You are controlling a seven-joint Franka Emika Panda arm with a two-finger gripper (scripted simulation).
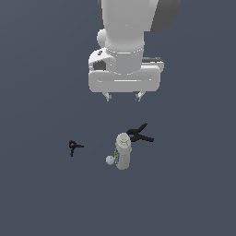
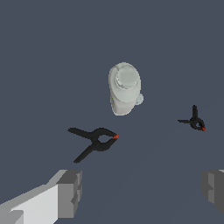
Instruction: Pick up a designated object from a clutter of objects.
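Dark bench [image 1: 37, 198] carries scattered clutter; my gripper [image 1: 123, 96] hangs wide and empty, and could descend on the larger clamp [image 1: 139, 133] instead of the small clamp [image 1: 73, 146].

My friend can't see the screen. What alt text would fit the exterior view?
A white robot arm's open end effector hangs above a dark floor, holding nothing. Below it lie a whitish bottle beside a larger black clamp and a tiny white ball; a small red-tipped clamp sits apart toward the view's left.

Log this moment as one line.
gripper: open, empty, above clutter | small clamp: on floor, apart | bottle: beside large clamp
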